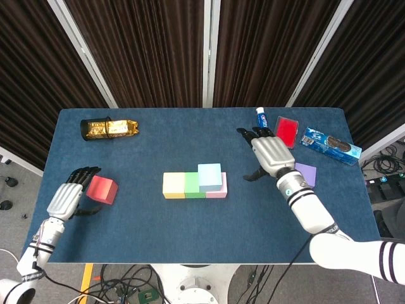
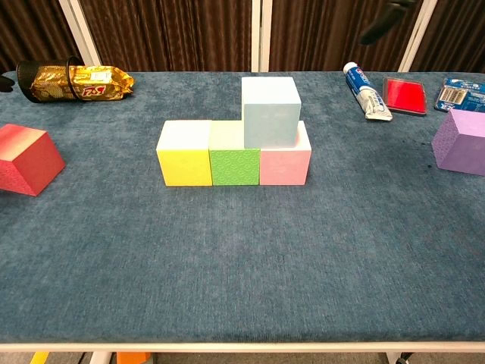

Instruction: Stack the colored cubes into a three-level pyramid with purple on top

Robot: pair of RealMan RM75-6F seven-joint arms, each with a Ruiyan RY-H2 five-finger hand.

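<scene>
At the centre of the desk (image 1: 145, 149) a row of three cubes stands edge to edge: the yellow cube (image 1: 173, 185) on the left, the green cube (image 1: 193, 185) in the middle and the pink cube (image 2: 285, 162) on the right, with the light blue cube (image 1: 209, 175) sitting on the second level, over the seam between green and pink. The red cube (image 1: 102, 189) lies at the left of the head view, and the left hand (image 1: 68, 199) is just beside it with its fingers spread and nothing in them; whether it touches the cube I cannot tell. The purple cube (image 1: 305, 174) sits at the right, partly hidden behind the right hand (image 1: 271, 155), which hangs over that area with fingers apart and empty. Judging by their clean edges and matte faces, the cubes look rigid and light, probably foam or hollow plastic, so they should not crush but could slide or topple the stack if nudged. The red cube is best taken by two opposite side faces, near the upper half, leaving the bottom free to set down flat beside the blue one. Toothpaste (image 1: 264, 132), a red case (image 1: 286, 132), a biscuit pack (image 1: 331, 145) and a gold snack bag (image 1: 109, 128) lie along the far edge.
</scene>
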